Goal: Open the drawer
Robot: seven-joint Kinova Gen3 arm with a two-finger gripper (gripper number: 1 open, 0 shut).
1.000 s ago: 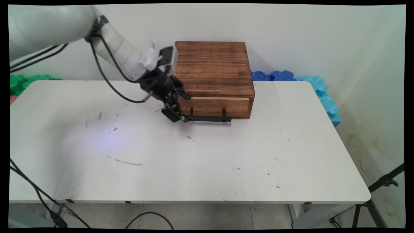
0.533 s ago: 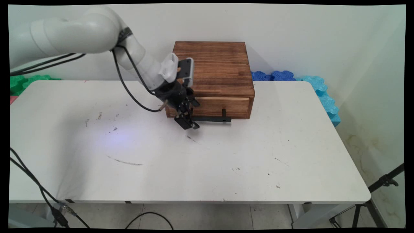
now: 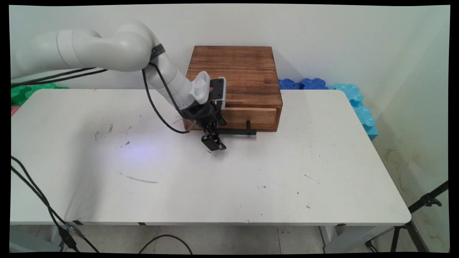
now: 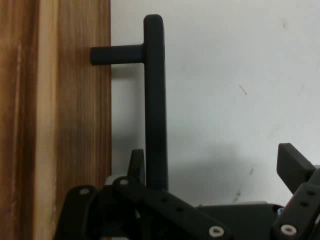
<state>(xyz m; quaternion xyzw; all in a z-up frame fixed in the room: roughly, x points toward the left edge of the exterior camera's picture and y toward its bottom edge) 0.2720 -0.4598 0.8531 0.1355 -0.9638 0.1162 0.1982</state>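
Over the last second the arm has swung out from the picture's left edge and carried the hand (image 3: 214, 143) rightward along the front of the wooden drawer box (image 3: 235, 77), from the handle's left end to a spot low over the tabletop (image 3: 251, 179), just in front of the black bar handle (image 3: 235, 132). The drawer front (image 3: 247, 114) looks flush with the box, much as it did a second ago. In the hand view the fingers (image 4: 295, 167) stand wide apart and hold nothing; the handle (image 4: 155, 105) runs up between them, close to the finger nearer the wood, though contact cannot be made out.
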